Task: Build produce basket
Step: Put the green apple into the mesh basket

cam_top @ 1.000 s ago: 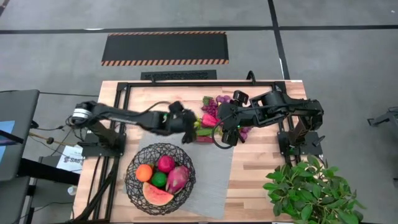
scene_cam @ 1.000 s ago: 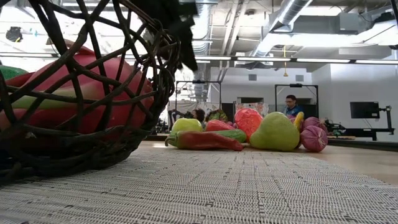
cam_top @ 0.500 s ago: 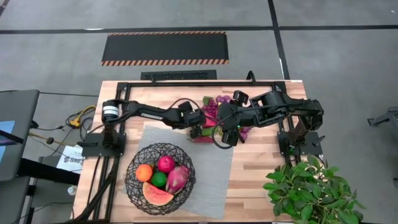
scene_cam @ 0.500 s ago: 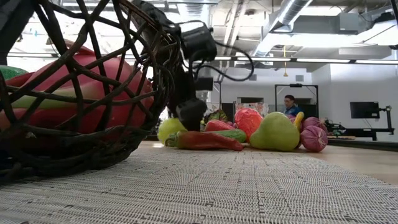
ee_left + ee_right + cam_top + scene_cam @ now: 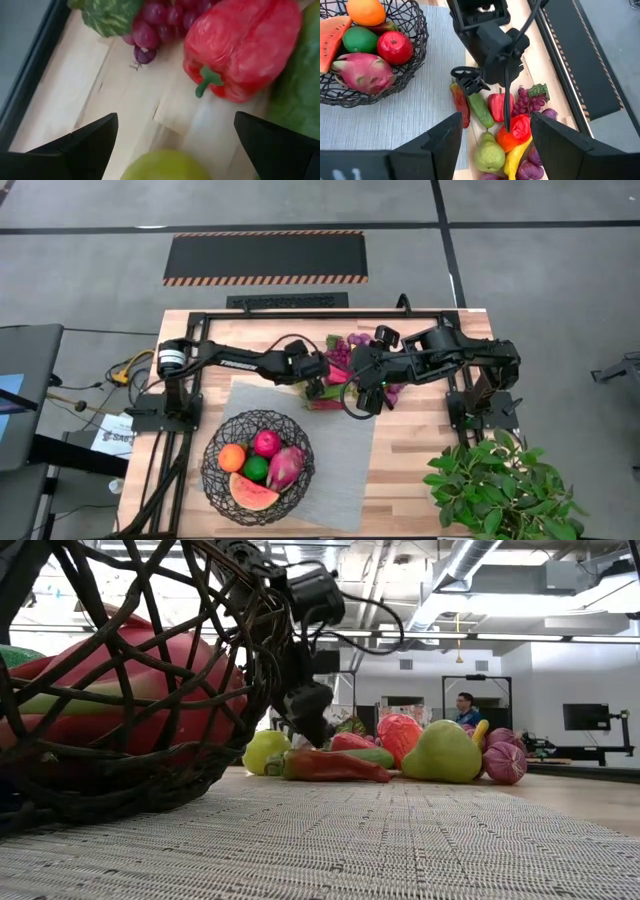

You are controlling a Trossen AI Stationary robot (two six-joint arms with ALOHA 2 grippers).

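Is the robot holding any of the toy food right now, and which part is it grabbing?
No, nothing is held. The left gripper is open above a yellow-green fruit in the pile. The right gripper is open and empty too.

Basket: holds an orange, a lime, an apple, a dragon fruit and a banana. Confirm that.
Not quite. The basket holds no banana; the fifth piece is a watermelon slice. The high view shows it beside the orange, lime, apple and dragon fruit.
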